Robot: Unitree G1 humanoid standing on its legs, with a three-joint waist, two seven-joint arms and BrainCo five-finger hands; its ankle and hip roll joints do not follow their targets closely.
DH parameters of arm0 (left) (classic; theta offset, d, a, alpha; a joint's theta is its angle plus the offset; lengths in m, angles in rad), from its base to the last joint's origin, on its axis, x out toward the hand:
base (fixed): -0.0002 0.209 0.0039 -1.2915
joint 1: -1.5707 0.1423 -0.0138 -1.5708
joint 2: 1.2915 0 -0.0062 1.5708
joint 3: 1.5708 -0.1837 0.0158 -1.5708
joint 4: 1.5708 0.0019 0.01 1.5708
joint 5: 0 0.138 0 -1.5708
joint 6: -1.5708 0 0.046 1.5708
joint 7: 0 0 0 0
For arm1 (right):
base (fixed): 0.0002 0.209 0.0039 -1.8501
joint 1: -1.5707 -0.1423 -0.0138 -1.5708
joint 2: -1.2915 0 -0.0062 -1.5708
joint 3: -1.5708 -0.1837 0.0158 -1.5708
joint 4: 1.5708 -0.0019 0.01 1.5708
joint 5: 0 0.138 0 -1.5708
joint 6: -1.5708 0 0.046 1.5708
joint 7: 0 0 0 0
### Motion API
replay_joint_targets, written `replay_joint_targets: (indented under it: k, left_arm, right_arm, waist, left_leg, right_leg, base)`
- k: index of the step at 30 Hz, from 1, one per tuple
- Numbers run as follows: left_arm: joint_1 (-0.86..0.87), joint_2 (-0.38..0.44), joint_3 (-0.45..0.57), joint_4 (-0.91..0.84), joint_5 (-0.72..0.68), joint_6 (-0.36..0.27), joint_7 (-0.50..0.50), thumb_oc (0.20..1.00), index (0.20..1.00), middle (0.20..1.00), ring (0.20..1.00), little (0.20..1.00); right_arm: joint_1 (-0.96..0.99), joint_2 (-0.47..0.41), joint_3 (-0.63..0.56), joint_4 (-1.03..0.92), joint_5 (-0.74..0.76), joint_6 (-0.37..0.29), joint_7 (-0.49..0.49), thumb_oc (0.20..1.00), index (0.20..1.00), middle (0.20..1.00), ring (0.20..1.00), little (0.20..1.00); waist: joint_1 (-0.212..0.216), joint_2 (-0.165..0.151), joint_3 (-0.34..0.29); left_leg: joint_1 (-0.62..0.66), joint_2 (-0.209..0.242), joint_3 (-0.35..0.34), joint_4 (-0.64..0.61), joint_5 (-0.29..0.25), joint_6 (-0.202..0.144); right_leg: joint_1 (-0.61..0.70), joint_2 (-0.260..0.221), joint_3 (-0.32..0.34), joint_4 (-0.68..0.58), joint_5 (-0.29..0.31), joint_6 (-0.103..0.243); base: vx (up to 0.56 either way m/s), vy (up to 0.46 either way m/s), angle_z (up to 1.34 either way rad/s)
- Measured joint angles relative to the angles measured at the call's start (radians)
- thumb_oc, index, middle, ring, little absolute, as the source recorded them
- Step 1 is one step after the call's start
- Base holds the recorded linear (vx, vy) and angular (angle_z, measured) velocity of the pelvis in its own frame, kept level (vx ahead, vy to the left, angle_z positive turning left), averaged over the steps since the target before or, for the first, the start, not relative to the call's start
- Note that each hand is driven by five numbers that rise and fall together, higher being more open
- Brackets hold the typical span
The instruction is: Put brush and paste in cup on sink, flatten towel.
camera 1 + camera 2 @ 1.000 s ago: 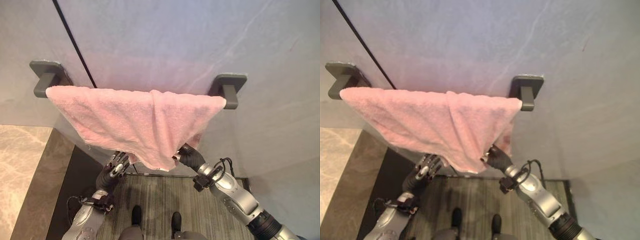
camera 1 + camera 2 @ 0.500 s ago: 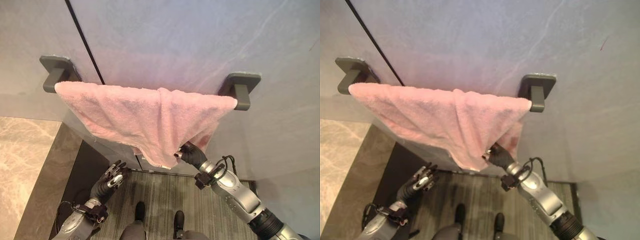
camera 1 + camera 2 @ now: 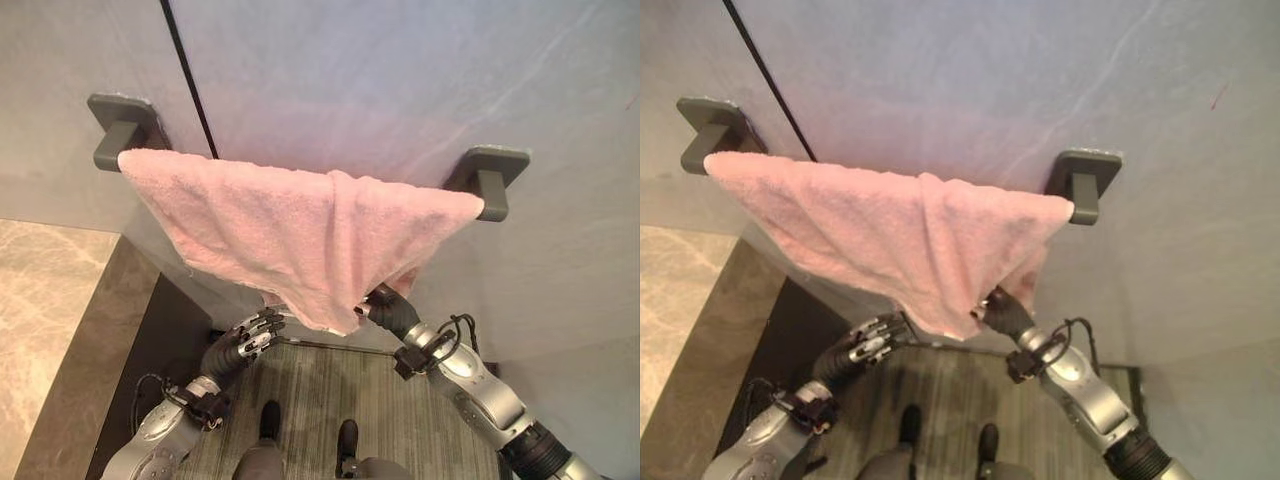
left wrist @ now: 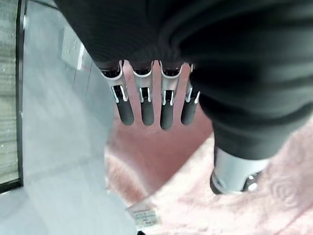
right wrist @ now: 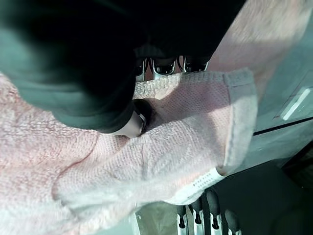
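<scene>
Currently on the towel step. Pink towel [image 3: 300, 230] hangs over the dark wall rail [image 3: 487, 187], bunched and skewed: its lower edge sags to a point near the middle, with a fold ridge running down from the rail. Not flat yet. Right hand [image 3: 385, 308] is at the towel's lower corner on the right; the right wrist view shows cloth wrapped between thumb and fingers, so it is pinching the towel [image 5: 186, 137]. Left hand [image 3: 245, 343] is just left of the hanging point, fingers [image 4: 146, 105] straight and relaxed, holding nothing, towel just past the tips. Brush, paste, cup and sink can't be judged from these views. Left to do, as I judge it: spread the cloth evenly along the rail.
</scene>
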Motion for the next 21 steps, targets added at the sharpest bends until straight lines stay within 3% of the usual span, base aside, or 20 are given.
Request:
replay_joint_targets:
  k: [6,8,11,16,17,19,20,21]
  left_arm:
    - [-0.058,-0.036,-0.034,-0.001,-0.003,0.000,0.000,0.705,0.705,0.705,0.705,0.705]
    - [-0.072,-0.041,-0.037,-0.002,-0.022,0.000,0.001,0.655,0.655,0.655,0.655,0.655]
    - [-0.080,-0.054,-0.037,-0.032,-0.038,0.000,0.001,0.715,0.715,0.715,0.715,0.715]
    - [-0.097,-0.093,-0.032,-0.035,-0.038,-0.003,0.008,0.740,0.740,0.740,0.740,0.740]
    - [-0.109,-0.119,-0.031,-0.035,-0.038,-0.010,0.017,0.555,0.555,0.555,0.555,0.555]
    - [-0.116,-0.145,-0.029,-0.034,-0.038,-0.016,0.035,0.407,0.407,0.407,0.407,0.407]
    - [-0.118,-0.152,-0.029,-0.034,-0.038,-0.020,0.040,0.200,0.200,0.200,0.200,0.200]
    - [-0.118,-0.160,-0.029,-0.034,-0.038,-0.025,0.045,0.200,0.200,0.200,0.200,0.200]
  right_arm:
    - [0.000,0.001,0.000,0.000,0.001,0.000,0.000,0.200,0.200,0.200,0.200,0.200]
    - [0.000,0.001,0.000,0.000,0.001,0.000,0.000,0.200,0.200,0.200,0.200,0.200]
    - [0.001,0.004,0.000,0.000,0.001,0.000,0.000,0.200,0.200,0.200,0.200,0.200]
    - [0.004,0.012,0.001,0.000,0.002,0.000,0.000,0.200,0.200,0.200,0.200,0.200]
    - [0.006,0.013,0.001,0.000,0.002,0.000,0.000,0.200,0.200,0.200,0.200,0.200]
    - [0.007,0.014,0.001,-0.001,0.002,0.000,-0.001,0.200,0.200,0.200,0.200,0.200]
    - [0.008,0.014,0.001,-0.001,0.002,0.000,-0.001,0.200,0.200,0.200,0.200,0.200]
    - [0.008,0.014,0.001,-0.002,0.002,0.000,-0.001,0.200,0.200,0.200,0.200,0.200]
  waist:
    - [0.000,-0.006,-0.003]
    - [-0.002,-0.011,-0.001]
    - [-0.008,-0.028,-0.004]
    - [-0.012,-0.031,-0.005]
    - [-0.012,-0.031,-0.005]
    - [-0.012,-0.031,-0.006]
    - [-0.013,-0.031,-0.006]
    - [-0.013,-0.031,-0.006]
  left_leg:
    - [0.001,0.000,-0.001,0.000,0.002,0.003]
    - [0.005,0.000,-0.001,0.000,0.002,0.003]
    - [0.015,0.000,-0.001,0.000,0.002,0.003]
    - [0.016,-0.001,-0.001,0.000,0.001,0.004]
    - [0.016,-0.001,-0.001,0.000,0.001,0.004]
    - [0.017,-0.001,-0.001,0.000,0.002,0.005]
    - [0.017,-0.001,-0.001,0.000,0.002,0.005]
    - [0.017,-0.001,-0.001,0.000,0.002,0.005]
  right_leg:
    - [0.002,0.000,-0.001,0.000,0.000,0.000]
    - [0.006,0.000,-0.001,0.000,0.000,0.000]
    - [0.015,0.000,-0.001,0.000,-0.001,-0.001]
    - [0.017,-0.001,0.000,0.000,-0.001,-0.001]
    - [0.017,-0.001,0.000,0.000,0.000,-0.002]
    - [0.017,-0.001,0.000,0.000,0.000,-0.002]
    - [0.017,0.000,0.000,0.000,0.000,-0.002]
    - [0.017,0.000,0.000,0.000,0.000,-0.002]
  base:
    - [0.00,0.000,0.00]
    - [0.00,0.000,0.00]
    - [0.00,0.000,0.00]
    - [0.00,0.000,0.00]
    - [0.00,0.000,0.00]
    - [0.00,0.000,0.00]
    - [0.00,0.000,0.00]
    - [0.00,0.000,0.00]
